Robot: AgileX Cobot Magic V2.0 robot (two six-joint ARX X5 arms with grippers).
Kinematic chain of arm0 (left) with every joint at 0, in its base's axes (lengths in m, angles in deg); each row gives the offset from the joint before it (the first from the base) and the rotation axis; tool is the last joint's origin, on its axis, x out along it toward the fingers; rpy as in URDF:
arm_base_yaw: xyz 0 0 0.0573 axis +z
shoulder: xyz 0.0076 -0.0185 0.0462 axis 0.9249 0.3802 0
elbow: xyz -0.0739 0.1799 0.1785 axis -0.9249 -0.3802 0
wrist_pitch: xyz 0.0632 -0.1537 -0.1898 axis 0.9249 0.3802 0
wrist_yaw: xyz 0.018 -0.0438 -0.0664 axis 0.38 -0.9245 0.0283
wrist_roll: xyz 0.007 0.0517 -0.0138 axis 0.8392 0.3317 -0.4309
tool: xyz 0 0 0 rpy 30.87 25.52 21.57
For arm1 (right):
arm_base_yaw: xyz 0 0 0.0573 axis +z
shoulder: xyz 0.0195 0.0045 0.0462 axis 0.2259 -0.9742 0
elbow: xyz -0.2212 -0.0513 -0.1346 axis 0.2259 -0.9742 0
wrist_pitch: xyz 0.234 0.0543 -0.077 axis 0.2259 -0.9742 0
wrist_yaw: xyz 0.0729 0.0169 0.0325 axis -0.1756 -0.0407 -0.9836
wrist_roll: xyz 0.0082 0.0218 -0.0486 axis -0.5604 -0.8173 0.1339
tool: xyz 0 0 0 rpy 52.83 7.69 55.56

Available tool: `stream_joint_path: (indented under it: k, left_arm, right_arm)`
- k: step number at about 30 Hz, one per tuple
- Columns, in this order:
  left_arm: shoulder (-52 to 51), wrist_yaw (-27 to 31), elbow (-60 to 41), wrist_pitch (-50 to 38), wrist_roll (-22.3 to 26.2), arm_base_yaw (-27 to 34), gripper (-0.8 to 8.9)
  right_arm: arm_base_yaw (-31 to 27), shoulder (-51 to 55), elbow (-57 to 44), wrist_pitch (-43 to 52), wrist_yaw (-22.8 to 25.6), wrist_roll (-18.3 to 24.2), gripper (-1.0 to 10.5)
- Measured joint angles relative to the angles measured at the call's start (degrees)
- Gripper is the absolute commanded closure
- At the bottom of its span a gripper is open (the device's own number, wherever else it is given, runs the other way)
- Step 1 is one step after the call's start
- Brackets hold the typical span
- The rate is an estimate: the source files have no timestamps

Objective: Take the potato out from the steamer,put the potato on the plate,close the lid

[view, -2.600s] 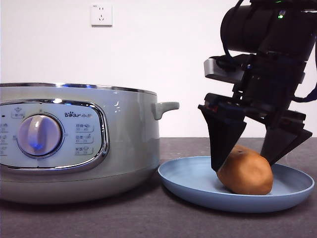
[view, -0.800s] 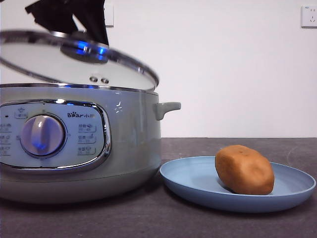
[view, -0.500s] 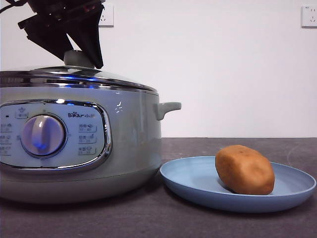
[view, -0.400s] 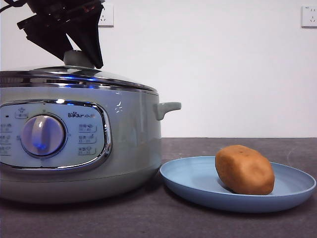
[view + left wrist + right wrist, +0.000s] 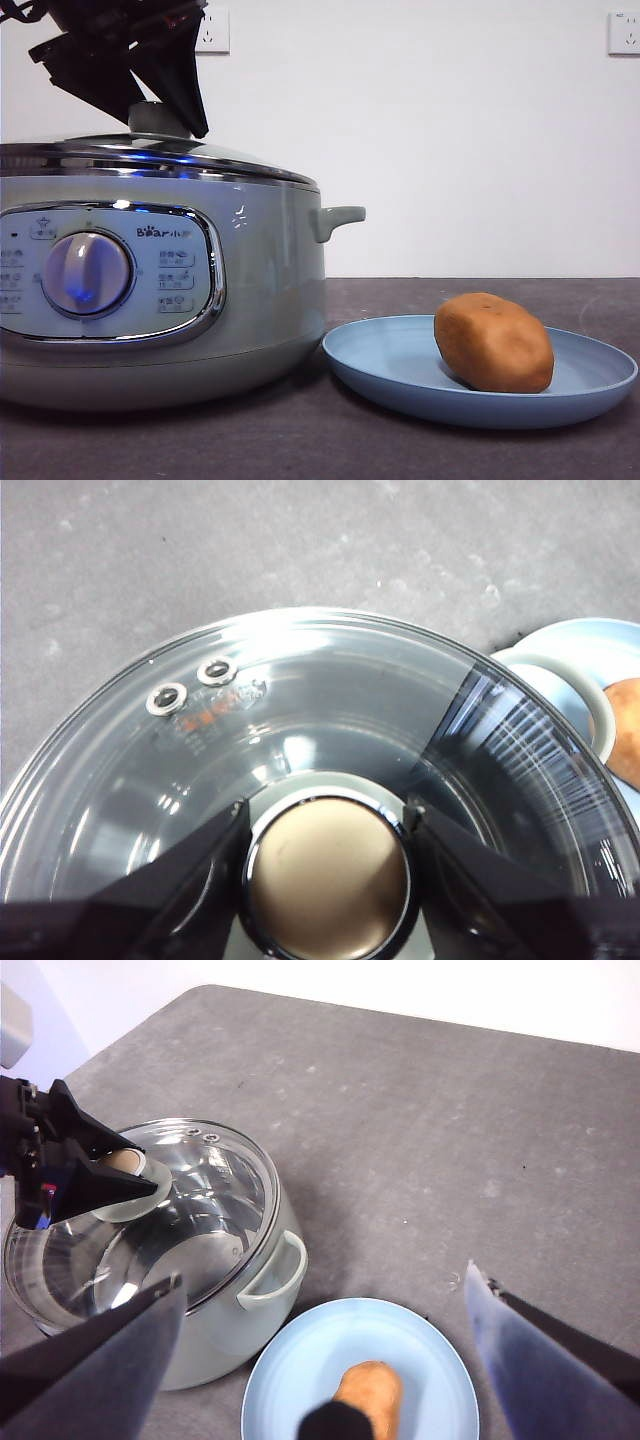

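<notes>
— Orange-brown and speckled, the potato [image 5: 493, 342] lies lower right on the light-blue plate [image 5: 390, 362], its move off the steamer [image 5: 260, 280] apparently done.

— And upper left?

— Domed glass, chrome-rimmed: the lid [image 5: 215, 160] sits level on the pot. The left gripper [image 5: 328, 825] has jaws flanking the knob, likely letting go. The right gripper [image 5: 325, 1290], jaws spread, waits above the worktop [image 5: 300, 440].

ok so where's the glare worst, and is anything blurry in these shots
Left wrist view: bright white glare sweeps across the glass lid. Front view: small highlights on the steamer rim, potato sharp. Right wrist view: the right gripper looms soft and blurred; lid reflections are milder.
</notes>
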Motion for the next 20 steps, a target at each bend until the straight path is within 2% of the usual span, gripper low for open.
stream_joint_path:
  k: [20]
  left_arm:
    - [-0.1,-2.6,-1.1,-3.0,-0.2,0.3,8.22]
  right_arm:
    - [0.0,0.0,0.0,0.0,0.0,-0.5,4.8]
